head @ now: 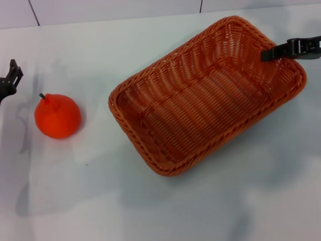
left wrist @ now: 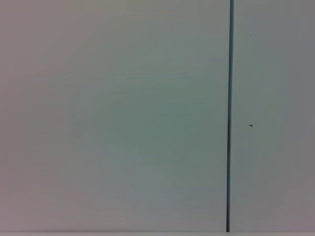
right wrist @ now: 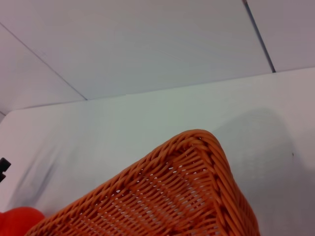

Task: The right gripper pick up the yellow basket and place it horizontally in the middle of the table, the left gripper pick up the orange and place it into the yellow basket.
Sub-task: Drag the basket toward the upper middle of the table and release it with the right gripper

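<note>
The yellow basket (head: 131,131), orange-brown woven wicker, lies diagonally on the white table (head: 150,211) at centre right; its corner fills the right wrist view (right wrist: 197,196). My right gripper (head: 281,51) reaches in from the right edge over the basket's far right rim, its black tip above the inner wall. The orange (head: 57,116), with a short dark stem, sits on the table to the left of the basket, and its edge also shows in the right wrist view (right wrist: 17,221). My left gripper (head: 10,80) is at the far left edge, just beyond the orange and apart from it.
A pale wall with dark seams (head: 34,12) runs behind the table's far edge. The left wrist view shows only a plain pale surface with one dark seam (left wrist: 229,118). Bare table lies in front of the basket and the orange.
</note>
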`<act>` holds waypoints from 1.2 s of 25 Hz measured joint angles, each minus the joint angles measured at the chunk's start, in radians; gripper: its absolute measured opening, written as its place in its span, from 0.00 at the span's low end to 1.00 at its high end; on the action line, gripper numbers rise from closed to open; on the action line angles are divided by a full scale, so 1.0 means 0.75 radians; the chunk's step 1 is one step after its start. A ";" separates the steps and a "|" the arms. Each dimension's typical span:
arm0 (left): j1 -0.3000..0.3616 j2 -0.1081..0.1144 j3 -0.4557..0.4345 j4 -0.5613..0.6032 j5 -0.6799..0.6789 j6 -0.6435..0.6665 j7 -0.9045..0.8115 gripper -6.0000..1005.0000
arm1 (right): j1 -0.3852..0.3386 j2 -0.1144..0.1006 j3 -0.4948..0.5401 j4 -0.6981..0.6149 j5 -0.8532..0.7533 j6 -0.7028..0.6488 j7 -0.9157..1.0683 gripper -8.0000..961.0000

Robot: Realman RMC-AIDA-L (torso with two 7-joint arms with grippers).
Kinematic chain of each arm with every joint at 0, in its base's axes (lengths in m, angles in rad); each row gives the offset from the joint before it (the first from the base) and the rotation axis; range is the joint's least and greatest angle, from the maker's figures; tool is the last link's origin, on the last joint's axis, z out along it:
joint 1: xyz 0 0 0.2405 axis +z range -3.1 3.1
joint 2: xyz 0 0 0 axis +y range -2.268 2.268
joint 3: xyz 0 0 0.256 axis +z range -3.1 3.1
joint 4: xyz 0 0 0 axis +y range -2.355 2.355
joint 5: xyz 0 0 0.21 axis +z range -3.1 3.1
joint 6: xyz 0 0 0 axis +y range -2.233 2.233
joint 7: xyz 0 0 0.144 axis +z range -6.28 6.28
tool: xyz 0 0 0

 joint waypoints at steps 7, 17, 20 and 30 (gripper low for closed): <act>0.002 0.000 0.000 0.000 0.000 -0.001 0.000 0.90 | -0.008 0.005 0.057 -0.005 0.016 0.010 -0.010 0.24; 0.003 0.000 0.000 0.000 0.000 -0.003 0.000 0.90 | -0.034 0.019 0.090 0.081 0.175 0.092 -0.052 0.25; 0.001 0.000 0.000 0.000 0.000 -0.003 0.000 0.90 | -0.035 0.030 0.090 0.123 0.225 0.137 -0.068 0.25; 0.002 0.002 0.000 0.007 0.000 -0.003 0.000 0.90 | -0.022 0.075 0.093 0.169 0.274 0.208 -0.068 0.25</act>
